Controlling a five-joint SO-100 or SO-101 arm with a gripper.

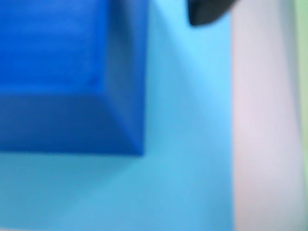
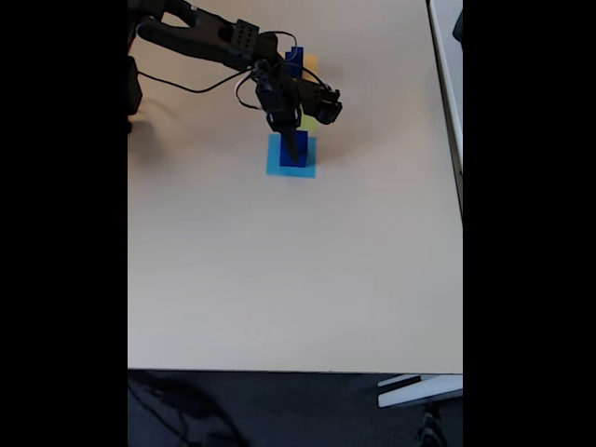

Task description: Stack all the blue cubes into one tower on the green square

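Observation:
In the wrist view a large dark blue cube fills the upper left, standing on a flat light-blue square. One dark fingertip shows at the top edge, a gap away from the cube's right side. In the fixed view my gripper points down onto this blue cube; its jaws look open. Another blue cube stands farther back, beside the arm. A bit of the green square peeks out behind the gripper, and its sliver shows at the wrist view's right edge.
A yellow square lies by the far cube. The arm reaches in from the upper left with cables hanging off it. The pale table stretches wide toward the near edge, with a dark floor below it.

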